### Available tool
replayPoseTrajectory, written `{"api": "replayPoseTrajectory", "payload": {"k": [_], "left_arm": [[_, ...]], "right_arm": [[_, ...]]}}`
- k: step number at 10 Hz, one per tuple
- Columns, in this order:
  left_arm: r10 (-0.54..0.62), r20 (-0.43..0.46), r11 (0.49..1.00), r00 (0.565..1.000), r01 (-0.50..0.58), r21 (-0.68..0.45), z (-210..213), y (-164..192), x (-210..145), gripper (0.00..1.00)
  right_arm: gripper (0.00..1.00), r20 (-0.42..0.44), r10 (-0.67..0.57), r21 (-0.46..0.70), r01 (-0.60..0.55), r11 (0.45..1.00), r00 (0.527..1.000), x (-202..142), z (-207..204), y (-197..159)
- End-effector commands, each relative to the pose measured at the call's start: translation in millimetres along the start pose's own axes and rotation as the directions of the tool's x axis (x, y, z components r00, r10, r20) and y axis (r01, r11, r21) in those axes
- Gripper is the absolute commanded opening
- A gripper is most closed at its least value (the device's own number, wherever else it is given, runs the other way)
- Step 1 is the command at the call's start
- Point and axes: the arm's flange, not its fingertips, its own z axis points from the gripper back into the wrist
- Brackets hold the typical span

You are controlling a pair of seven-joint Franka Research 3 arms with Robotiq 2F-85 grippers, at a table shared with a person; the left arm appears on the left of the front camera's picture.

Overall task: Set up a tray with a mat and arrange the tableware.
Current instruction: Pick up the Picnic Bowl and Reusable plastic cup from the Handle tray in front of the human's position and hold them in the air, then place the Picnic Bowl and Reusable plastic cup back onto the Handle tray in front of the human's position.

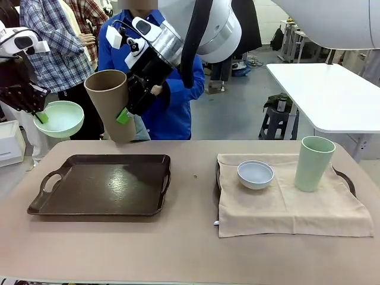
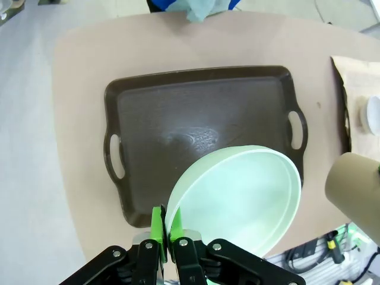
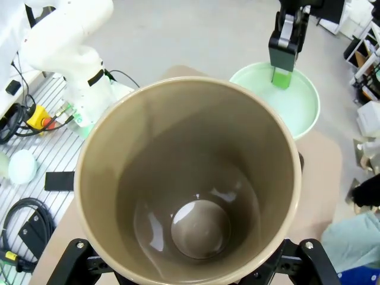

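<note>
Front view, upper left: the left gripper (image 1: 40,117) pinches the mint bowl (image 1: 62,119) by its rim, jaws narrow. Next, the right gripper (image 1: 123,116) clasps the brown cup (image 1: 110,98), jaws wide, above the bare tray (image 1: 101,184), probably because the mat (image 1: 285,208) must go there first. At lower right the mat hides most of another tray (image 1: 350,181); a white bowl (image 1: 255,174) and a green cup (image 1: 314,163) stand on it.

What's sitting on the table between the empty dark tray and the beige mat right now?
Nothing but bare tabletop, save one small dark speck, as the front view shows. The dark tray and the mat lie apart.
</note>
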Motion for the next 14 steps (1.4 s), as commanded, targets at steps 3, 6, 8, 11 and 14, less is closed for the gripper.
{"api": "replayPoseTrajectory", "payload": {"k": [3, 6, 8, 11, 14], "left_arm": [[-0.005, 0.007, 1.0, 1.0, 0.005, 0.0, 1.8, -0.3, 0.3, 0.0], [-0.005, 0.007, 1.0, 1.0, 0.005, 0.0, 1.8, -0.3, 0.3, 0.0], [-0.005, 0.007, 1.0, 1.0, 0.005, 0.0, 1.8, -0.3, 0.3, 0.0], [-0.005, 0.007, 1.0, 1.0, 0.005, 0.0, 1.8, -0.3, 0.3, 0.0], [-0.005, 0.007, 1.0, 1.0, 0.005, 0.0, 1.8, -0.3, 0.3, 0.0]], "right_arm": [[0.83, 0.006, -0.002, 0.002, 0.002, 1.0, 1.0, -0.3, -0.4, -1.1], [0.83, 0.006, -0.002, 0.002, 0.002, 1.0, 1.0, -0.3, -0.4, -1.1], [0.83, 0.006, -0.002, 0.002, 0.002, 1.0, 1.0, -0.3, -0.4, -1.1], [0.83, 0.006, -0.002, 0.002, 0.002, 1.0, 1.0, -0.3, -0.4, -1.1], [0.83, 0.006, -0.002, 0.002, 0.002, 1.0, 1.0, -0.3, -0.4, -1.1]]}}
